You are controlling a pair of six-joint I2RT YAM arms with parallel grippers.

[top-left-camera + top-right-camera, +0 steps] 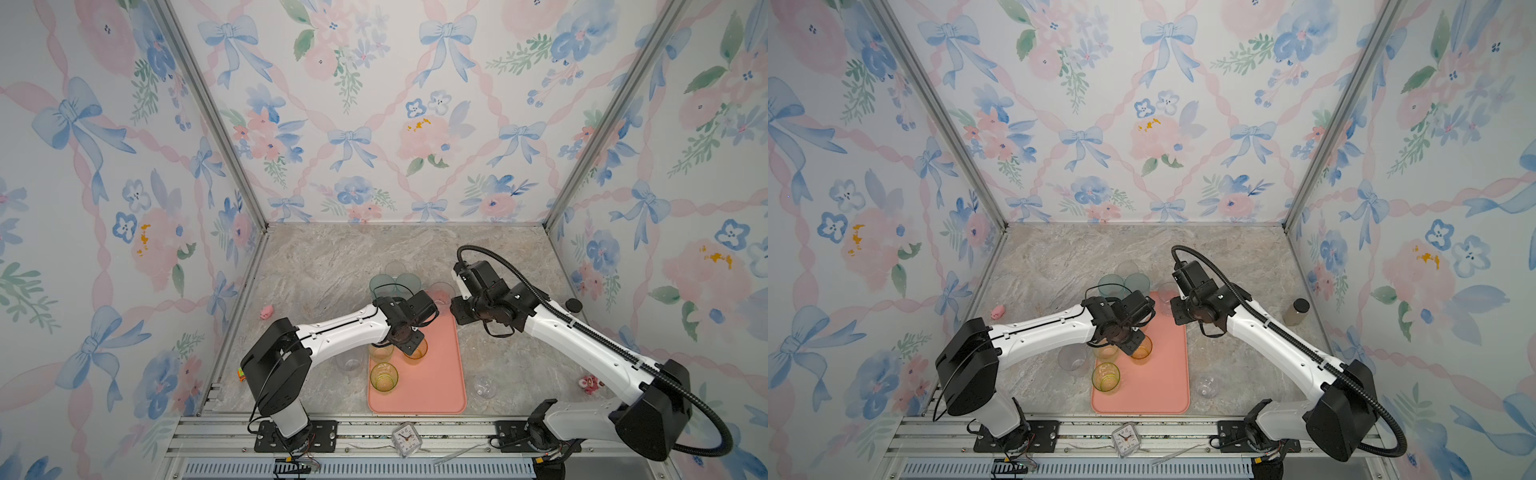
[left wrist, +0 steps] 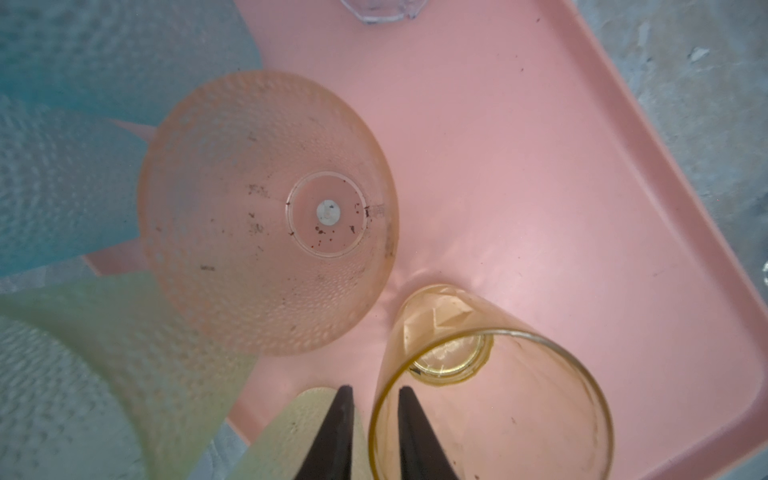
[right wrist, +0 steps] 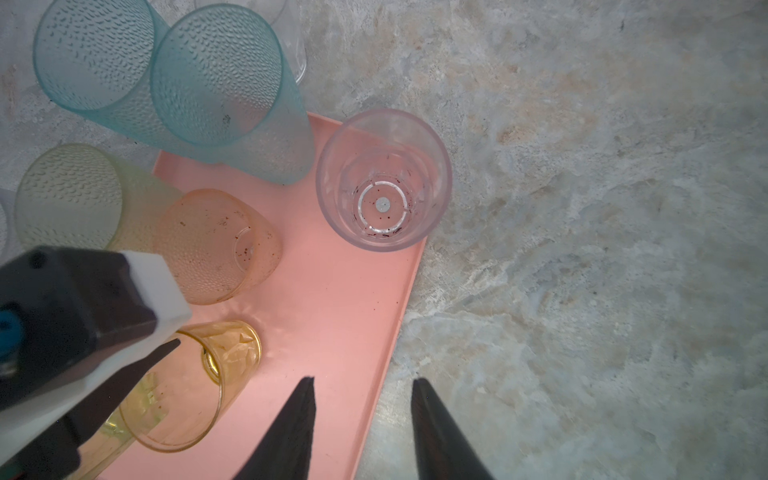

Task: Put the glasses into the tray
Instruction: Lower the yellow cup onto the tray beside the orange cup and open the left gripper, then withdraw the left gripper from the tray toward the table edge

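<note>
The left pincer (image 2: 375, 392), slightly parted, straddles the rim of the orange glass (image 2: 498, 415), which stands midway along the pink tray (image 2: 540, 166). The right pincer (image 3: 363, 380) hangs open and empty over the tray's far right edge. The dial of the clock (image 1: 405, 438) is too small to read.

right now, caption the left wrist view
Left gripper straddles the rim of the orange glass on the pink tray, beside a peach glass.

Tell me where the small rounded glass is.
In both top views the small rounded glass sits on the tabletop just right of the tray, by its near right corner, outside it.
</note>
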